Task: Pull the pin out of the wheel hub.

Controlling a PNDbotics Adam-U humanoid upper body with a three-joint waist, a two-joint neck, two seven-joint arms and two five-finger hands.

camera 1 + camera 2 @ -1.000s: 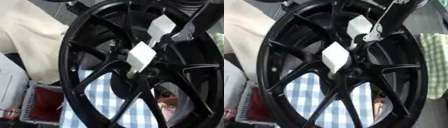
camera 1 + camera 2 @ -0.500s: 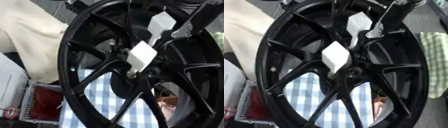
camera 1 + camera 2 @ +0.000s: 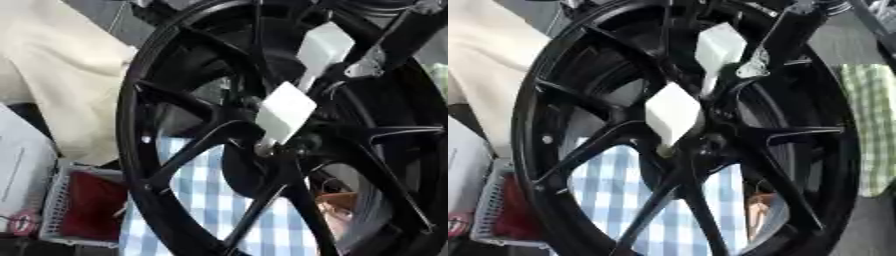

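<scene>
Currently your right hand (image 3: pixel 750 67) comes in from 1 o'clock, a black arm ending in silver parts against the upper spokes; you cannot tell from these views whether its fingers are open or closed, since they are lost among the black spokes. Left hand: not seen.

Two white blocky tags sit on the wheel hub (image 3: pixel 702 147). The nearer one (image 3: pixel 672 114), diamond-shaped, tapers to a short pale stem entering the hub centre at its 7 o'clock; judged to be the pin. The second white piece (image 3: pixel 717 45) stands at 12 o'clock, just beside your hand.

Advice: close on the white head, not the stem, and draw straight along the pin's axis, away from the hub face; a sideways pull could bind it.

Materials: wheel (image 3: pixel 140 150) is glossy black, thin forked spokes, standing upright. Behind it: blue-white checked cloth (image 3: pixel 192 200), cream fabric (image 3: pixel 61 75), white mesh basket (image 3: pixel 61 200) with red contents.
</scene>
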